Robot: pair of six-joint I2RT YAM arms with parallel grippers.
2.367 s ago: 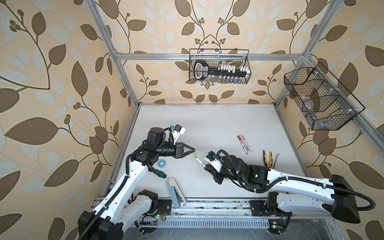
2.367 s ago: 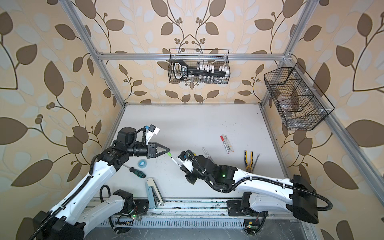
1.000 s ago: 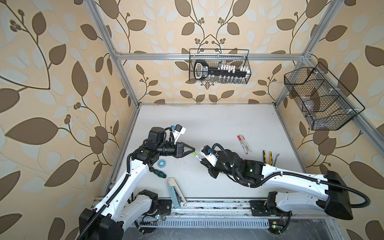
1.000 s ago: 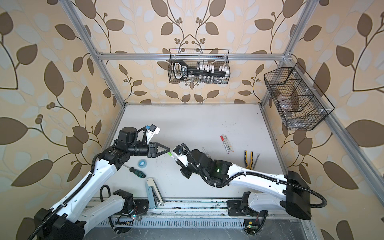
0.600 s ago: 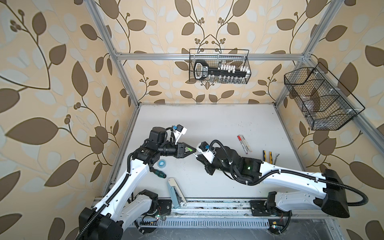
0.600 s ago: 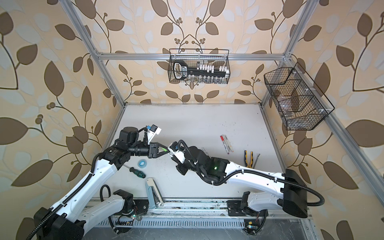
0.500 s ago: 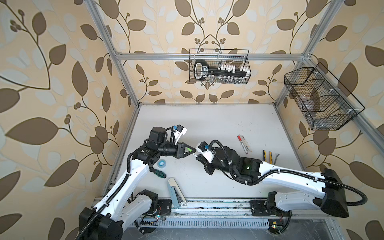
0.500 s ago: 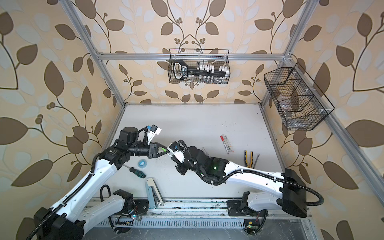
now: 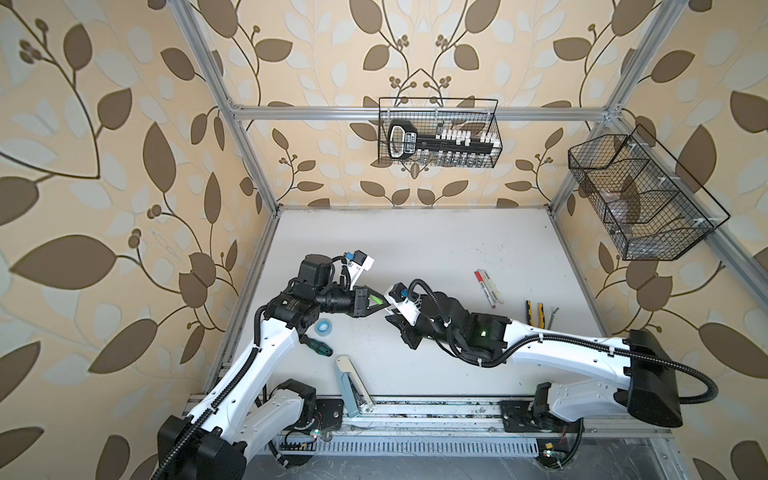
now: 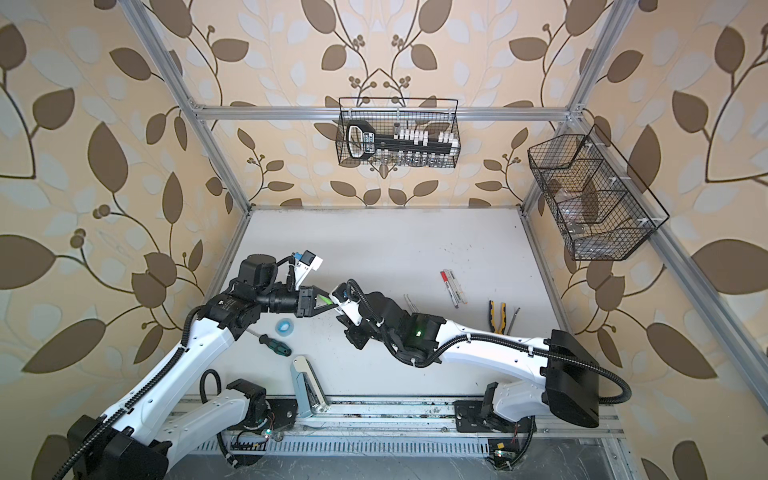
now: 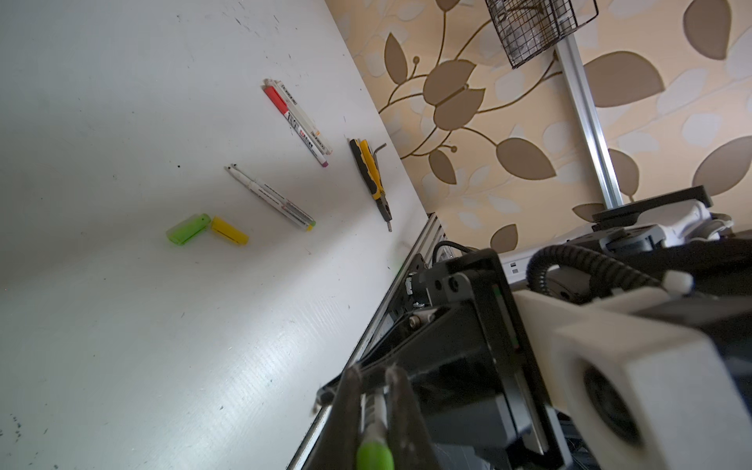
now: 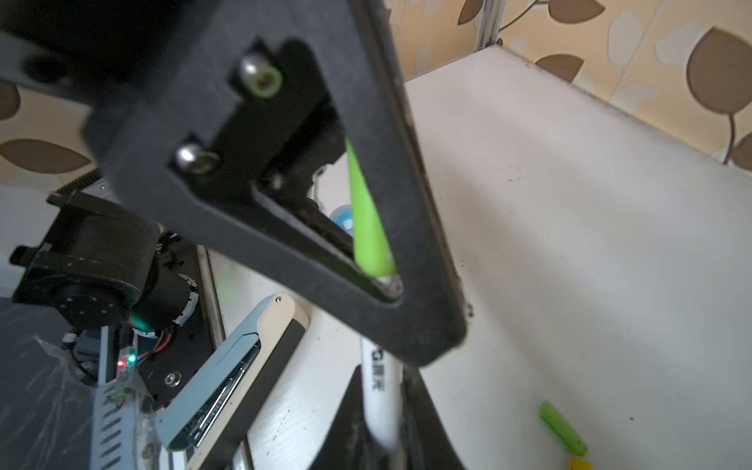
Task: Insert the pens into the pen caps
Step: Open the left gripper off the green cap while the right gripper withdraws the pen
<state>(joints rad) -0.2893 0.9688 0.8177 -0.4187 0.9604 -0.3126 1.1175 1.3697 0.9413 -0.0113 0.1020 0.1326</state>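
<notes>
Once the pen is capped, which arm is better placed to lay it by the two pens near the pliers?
Probably right: the right gripper holds the pen barrel, and those two pens lie on its side. The left gripper grips only the cap.

My left arm (image 9: 270, 349) and right arm (image 9: 569, 353) wear glossy white shells over black joints, with ribbed black cable hose (image 11: 586, 258) looping alongside. My left claw (image 9: 384, 306) is matt black, its triangular fingers (image 12: 419, 285) fixed by two silver screws (image 12: 195, 156). My right claw (image 12: 380, 386) is black too, topped by a boxy white camera housing (image 11: 635, 386); a green light (image 9: 482, 332) glows on that forearm.
</notes>
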